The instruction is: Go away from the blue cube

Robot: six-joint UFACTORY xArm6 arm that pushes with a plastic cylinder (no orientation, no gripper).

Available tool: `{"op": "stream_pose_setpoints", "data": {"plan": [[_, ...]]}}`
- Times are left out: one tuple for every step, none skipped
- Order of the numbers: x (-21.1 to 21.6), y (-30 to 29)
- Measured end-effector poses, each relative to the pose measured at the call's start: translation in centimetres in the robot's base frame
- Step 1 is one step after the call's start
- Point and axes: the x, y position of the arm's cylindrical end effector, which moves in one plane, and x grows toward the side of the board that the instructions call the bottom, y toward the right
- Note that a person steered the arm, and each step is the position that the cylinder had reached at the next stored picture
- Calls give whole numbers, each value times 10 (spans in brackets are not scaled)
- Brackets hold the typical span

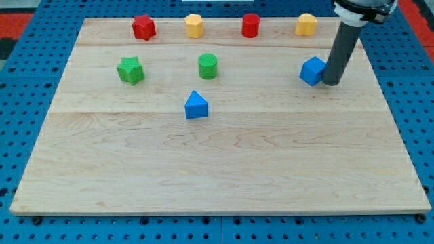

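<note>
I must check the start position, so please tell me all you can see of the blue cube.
The blue cube is a small solid block, plain matte blue, resting flat on the wooden board near its right edge. It sits turned, one corner toward the view's bottom. My tip stands right against its right side, seemingly touching. The yellow block lies above it, apart.

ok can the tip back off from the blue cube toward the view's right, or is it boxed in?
Probably yes. My tip sits against the blue cube's right side; no block lies further right, only bare board.
</note>
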Motion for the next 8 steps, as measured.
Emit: {"op": "stream_pose_setpoints", "data": {"plan": [[-1, 12], [-1, 24], [-1, 36], [-7, 49], [-21, 71], [-27, 73], [-39, 50], [-71, 50]]}}
